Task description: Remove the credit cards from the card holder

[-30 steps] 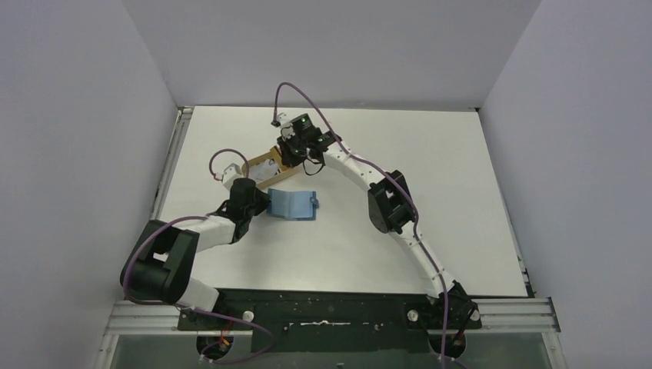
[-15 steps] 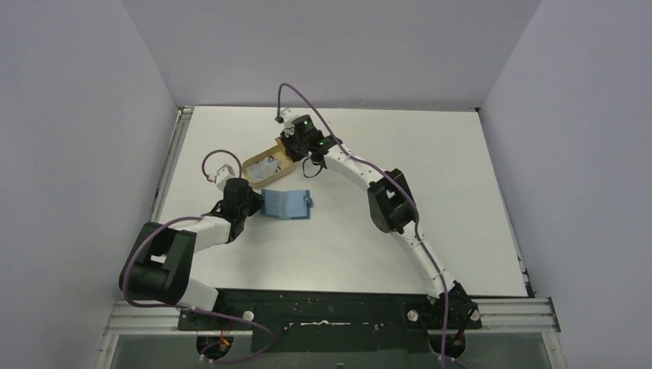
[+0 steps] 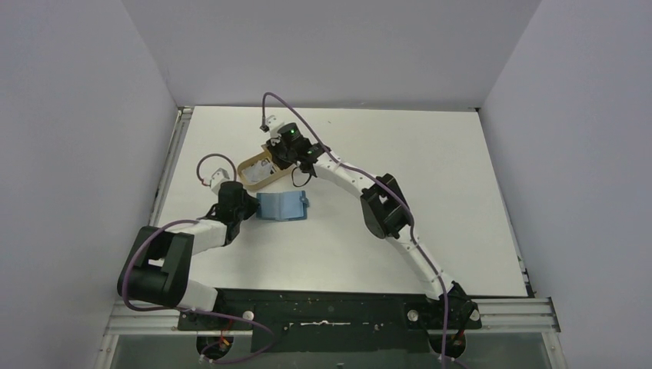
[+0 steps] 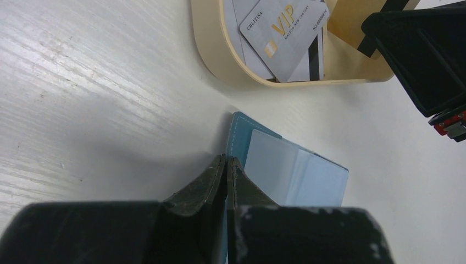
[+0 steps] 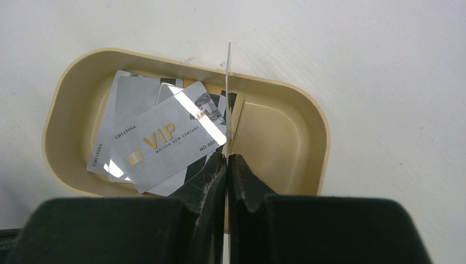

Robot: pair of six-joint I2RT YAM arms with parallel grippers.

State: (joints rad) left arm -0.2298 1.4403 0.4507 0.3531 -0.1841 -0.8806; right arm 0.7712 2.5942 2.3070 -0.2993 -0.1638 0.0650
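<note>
One credit card (image 5: 228,93) is gripped on edge in the clenched right pincer (image 5: 227,160). Its long axis runs straight out from the fingertips, over the tan tray (image 5: 275,137), where several other credit cards (image 5: 165,140) are laid flat. The teal card holder (image 4: 297,176) is spread open on the white surface (image 3: 430,169) just beside the tray, its edge clamped in the closed left pincer (image 4: 227,163). The held card is placed above the tray's bare half, so a release alone is judged sufficient.
</note>
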